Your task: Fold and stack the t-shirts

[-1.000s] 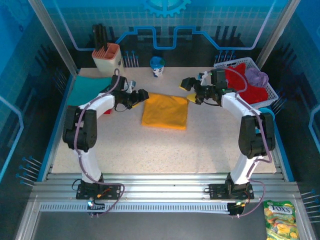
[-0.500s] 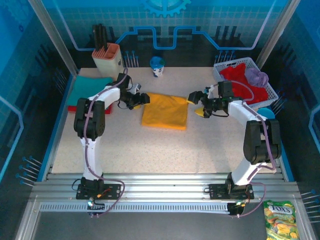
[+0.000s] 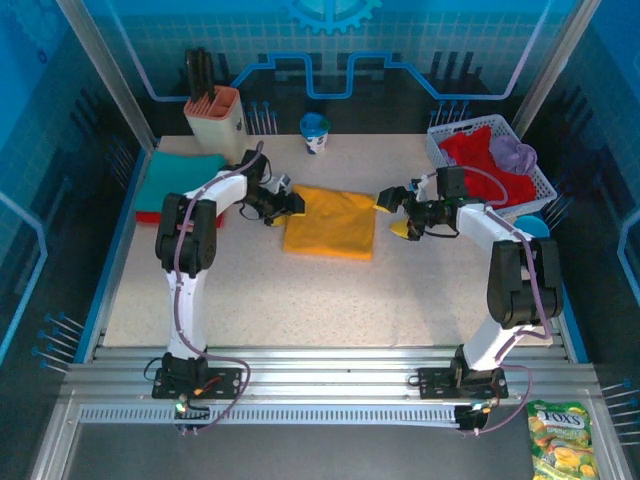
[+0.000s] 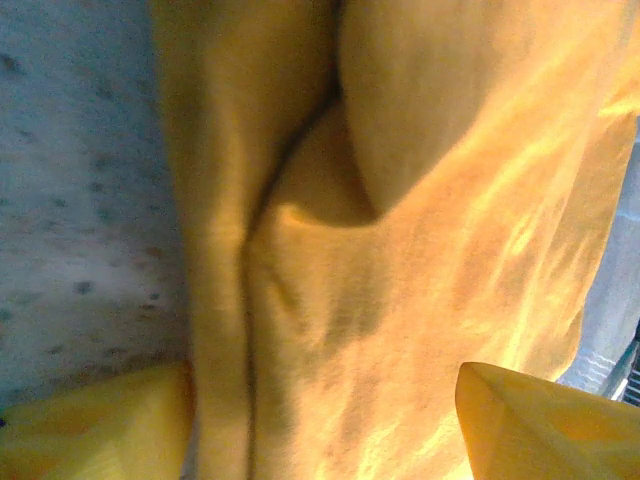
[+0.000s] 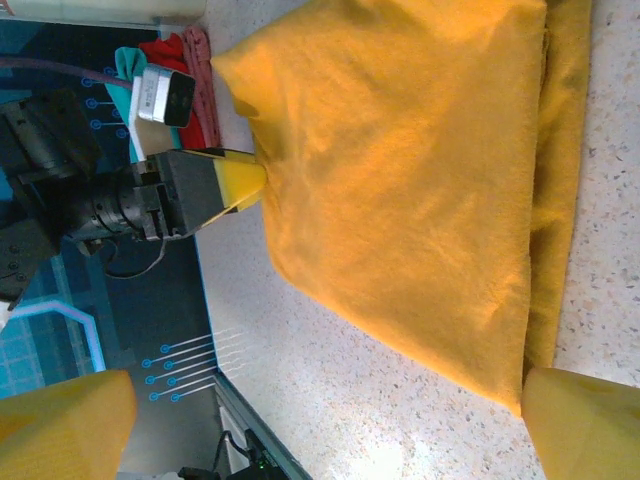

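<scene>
My left gripper [image 3: 293,205] sits at the far-left corner of the folded mustard-yellow t-shirt [image 3: 330,222], fingers apart astride its edge. My right gripper [image 3: 393,214] stands wide open just beside that shirt's right edge. A teal t-shirt [image 3: 182,168] lies to its left, a red t-shirt [image 3: 478,165] to its right.

yellow t-shirt [image 5: 400,180]: folded on table [image 5: 612,200] | left end effector [image 5: 238,183]: at its edge | right end effector [image 5: 320,432]: spread wide
</scene>
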